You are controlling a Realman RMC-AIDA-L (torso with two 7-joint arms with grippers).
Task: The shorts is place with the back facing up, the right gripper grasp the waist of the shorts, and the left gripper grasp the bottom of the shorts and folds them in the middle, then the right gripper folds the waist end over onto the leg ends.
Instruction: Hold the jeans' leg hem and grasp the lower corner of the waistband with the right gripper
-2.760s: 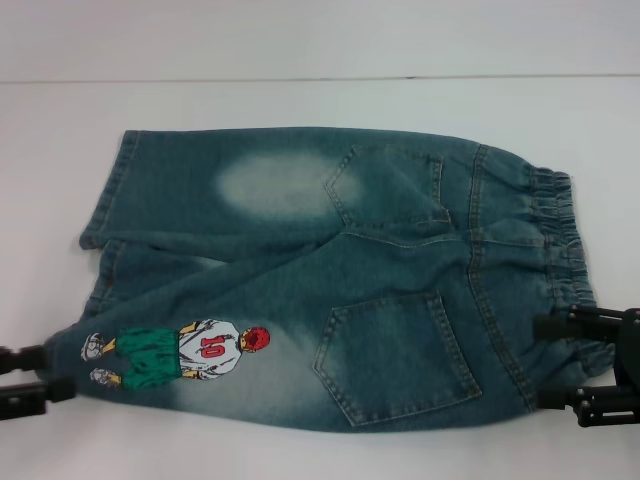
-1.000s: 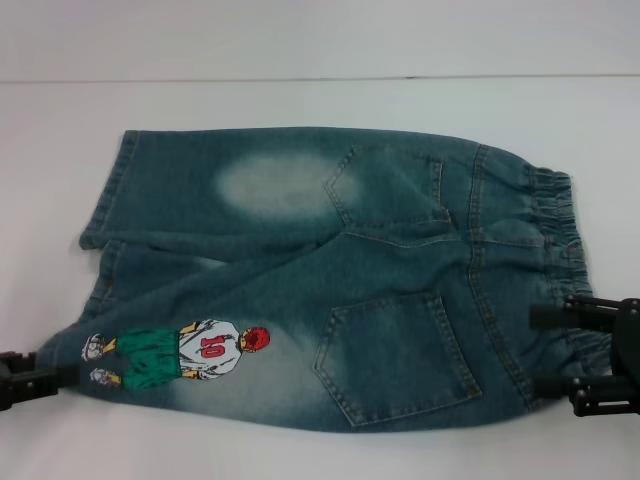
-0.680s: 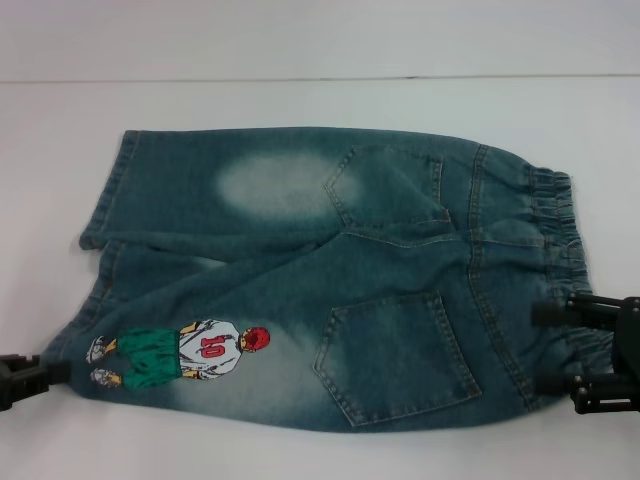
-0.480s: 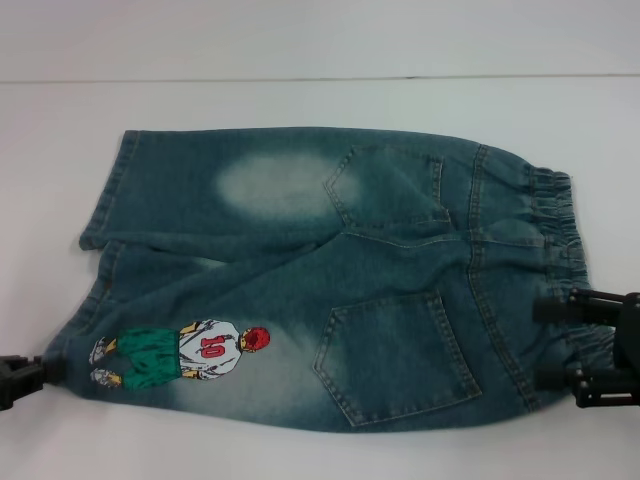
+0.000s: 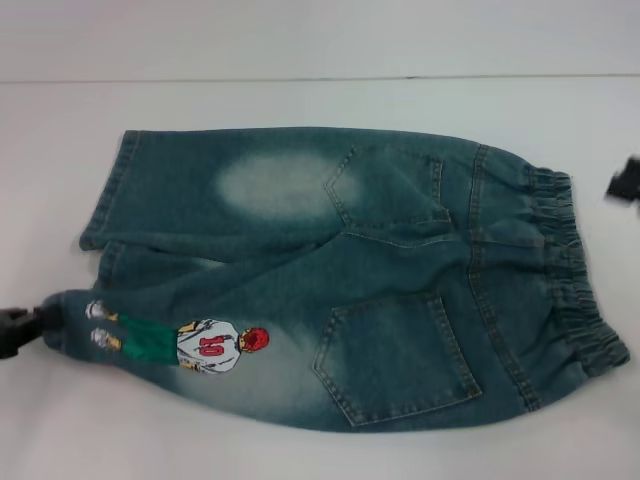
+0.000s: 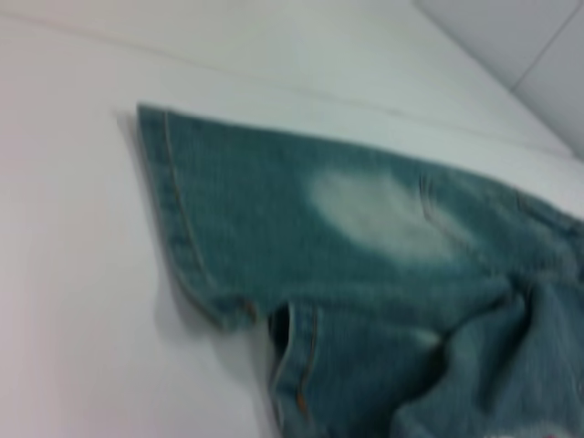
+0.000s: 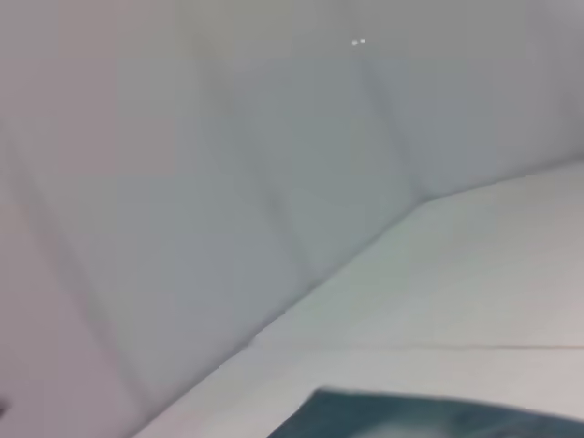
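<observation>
White table [image 5: 320, 455] under denim shorts [image 5: 340, 280]

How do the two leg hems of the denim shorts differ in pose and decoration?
The near leg hem is bunched and pulled up at the left pincer; the far leg hem lies flat, untouched. The near leg carries an embroidered basketball player; the far leg has only a pale faded patch. Both are stitched blue-green denim.

The shorts [image 5: 330, 280] lie flat on the desk [image 5: 300, 100], back pockets up. The waist [image 5: 570, 270] is at the right, the leg ends [image 5: 95, 260] at the left. The left gripper [image 5: 15, 330] touches the near leg's hem. The right gripper [image 5: 625, 180] sits at the right edge, apart from the waist.
</observation>
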